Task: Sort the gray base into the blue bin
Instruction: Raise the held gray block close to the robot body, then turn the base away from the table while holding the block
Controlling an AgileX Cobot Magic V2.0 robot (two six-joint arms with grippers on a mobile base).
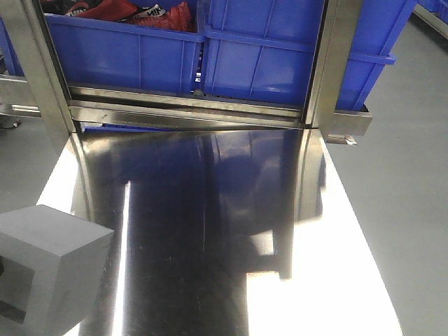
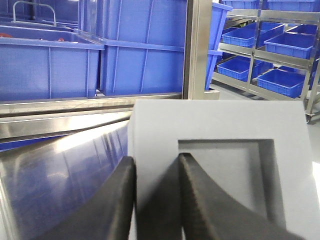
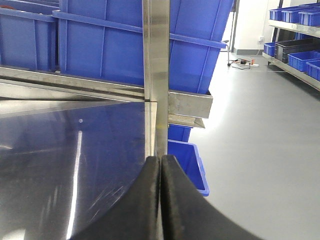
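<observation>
Left fingers (image 2: 114, 206) astride gray base (image 2: 210, 120) rim

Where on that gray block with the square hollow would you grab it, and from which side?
Grip the gray base by the rim wall beside its square recess, coming at the recessed face: one finger in the hollow, one on the outer side. That wall is thin and flat-sided, while the full block looks wide for the jaws. The left gripper sits that way now.
</observation>
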